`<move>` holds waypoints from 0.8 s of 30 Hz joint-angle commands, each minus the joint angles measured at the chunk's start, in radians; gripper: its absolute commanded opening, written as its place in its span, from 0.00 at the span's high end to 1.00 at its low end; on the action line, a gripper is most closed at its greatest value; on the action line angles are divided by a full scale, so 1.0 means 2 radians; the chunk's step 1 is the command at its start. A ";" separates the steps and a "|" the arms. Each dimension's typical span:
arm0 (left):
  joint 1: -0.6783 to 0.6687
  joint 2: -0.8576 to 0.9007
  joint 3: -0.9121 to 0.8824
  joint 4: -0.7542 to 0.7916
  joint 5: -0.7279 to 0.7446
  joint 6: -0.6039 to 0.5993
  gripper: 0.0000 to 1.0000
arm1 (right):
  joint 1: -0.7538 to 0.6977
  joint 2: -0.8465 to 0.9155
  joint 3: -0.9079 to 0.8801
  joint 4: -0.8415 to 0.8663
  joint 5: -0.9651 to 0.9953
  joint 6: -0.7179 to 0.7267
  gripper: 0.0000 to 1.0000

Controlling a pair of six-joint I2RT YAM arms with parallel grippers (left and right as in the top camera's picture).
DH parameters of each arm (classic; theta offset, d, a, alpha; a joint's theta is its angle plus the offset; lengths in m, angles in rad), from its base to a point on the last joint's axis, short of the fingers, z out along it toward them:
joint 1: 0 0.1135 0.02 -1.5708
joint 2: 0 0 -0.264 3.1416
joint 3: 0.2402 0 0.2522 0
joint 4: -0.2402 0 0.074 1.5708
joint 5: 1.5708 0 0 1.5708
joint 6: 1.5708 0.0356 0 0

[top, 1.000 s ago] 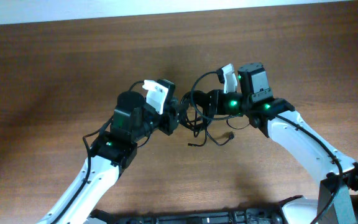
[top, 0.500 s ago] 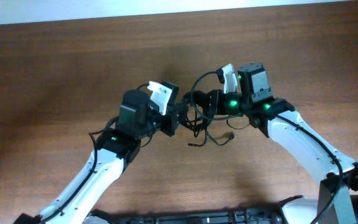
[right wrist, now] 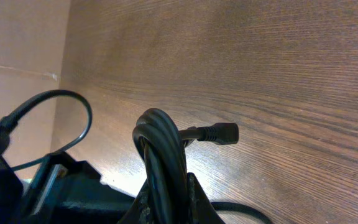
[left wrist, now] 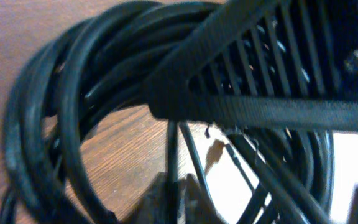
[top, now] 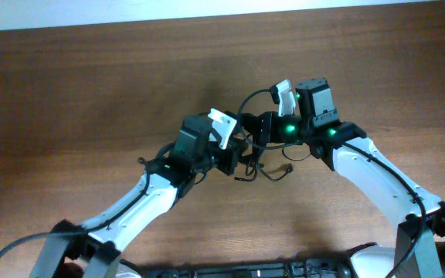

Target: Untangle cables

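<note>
The right gripper (right wrist: 166, 200) is clamped tight on the cables (right wrist: 160, 143). In its wrist view a thick coil of several black strands rises straight out from between the fingers and folds over in a tight loop. One plug (right wrist: 220, 132) sticks out sideways from that loop, clear of the table (top: 91, 93). From overhead, the left gripper (top: 236, 157) sits just across from it, pushed into the same bundle from the robot's left, so the knot lies directly between the two claws with hardly any gap on either side. The left wrist view is filled with coiled strands and a slatted black part (left wrist: 247, 81) crossing them. I cannot tell whether the left jaws have closed on a strand or only stand among them. The line between the claws runs diagonally, with the left one nearer the robot's base and the right one farther out. The loose ends trail away from the bundle toward the base, on the right arm's side. Both arms are equally near the tangle. The coming move, I judge, turns on opening the left claw, with the right claw as anchor.
</note>
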 commanded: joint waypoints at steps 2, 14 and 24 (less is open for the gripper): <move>0.009 0.007 0.011 -0.001 0.002 -0.002 0.65 | -0.001 -0.009 0.012 0.007 -0.013 0.005 0.96; 0.115 -0.257 0.025 -0.184 -0.156 -0.153 0.01 | 0.000 -0.009 0.012 0.043 -0.021 0.203 0.96; 0.115 -0.191 0.025 -0.231 -0.093 -0.308 0.01 | 0.056 -0.009 0.012 0.140 -0.009 0.248 0.96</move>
